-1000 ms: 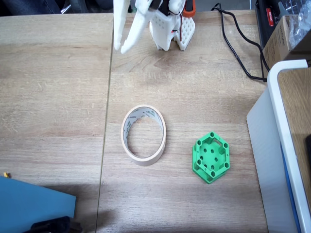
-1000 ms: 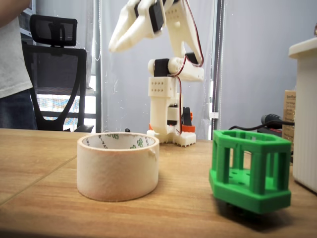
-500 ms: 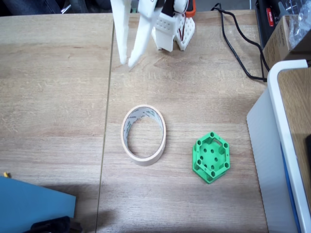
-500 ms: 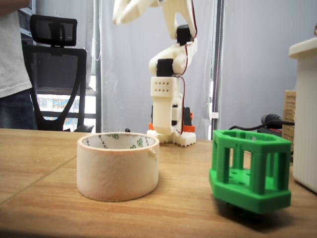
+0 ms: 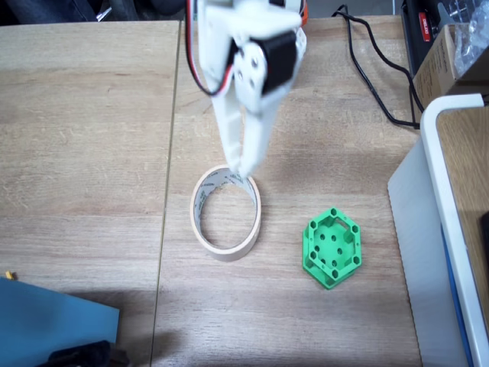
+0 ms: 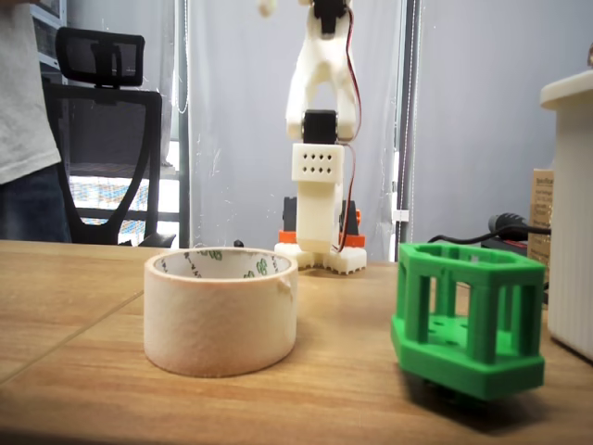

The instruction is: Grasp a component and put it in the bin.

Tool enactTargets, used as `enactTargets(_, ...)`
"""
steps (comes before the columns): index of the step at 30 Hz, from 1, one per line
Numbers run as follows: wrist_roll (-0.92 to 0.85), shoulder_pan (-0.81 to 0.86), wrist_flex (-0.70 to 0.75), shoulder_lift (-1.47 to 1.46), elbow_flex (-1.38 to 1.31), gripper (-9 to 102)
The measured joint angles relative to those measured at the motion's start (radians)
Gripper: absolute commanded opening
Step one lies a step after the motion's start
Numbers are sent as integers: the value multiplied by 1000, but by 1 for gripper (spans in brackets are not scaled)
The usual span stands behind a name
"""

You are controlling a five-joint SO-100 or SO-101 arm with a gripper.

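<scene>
- Nearest the low side camera, the green block [image 6: 468, 320] sat untouched on the wooden table [image 5: 84, 153], tipped a little on its underside, just short of the white tray [image 5: 447, 191] at the right.
- Beside it but apart, to the left in both fixed views, stood the tape ring [image 5: 225, 212], hollow centre up and nothing inside.
- From above, my claw [image 5: 241, 170] hung in the air over the ring's far rim, fingers pointing down and lying close together; whether they were fully pressed I couldn't tell.
- Farthest back stood my base [image 6: 320, 218], with a black office chair [image 6: 97, 139] behind.
- I judged myself in the reaching step, nothing gripped. Next I needed to swing right toward the block, spread my fingers, and drop over its rim.
</scene>
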Motion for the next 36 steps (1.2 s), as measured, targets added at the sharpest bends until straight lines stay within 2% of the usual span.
enactTargets(6,97,-58,0,-120,-18,13)
enactTargets(14,114,-164,0,-275,-18,20)
enactTargets(28,115,-351,0,-417,-34,22)
enactTargets(36,115,-396,0,-454,-35,22)
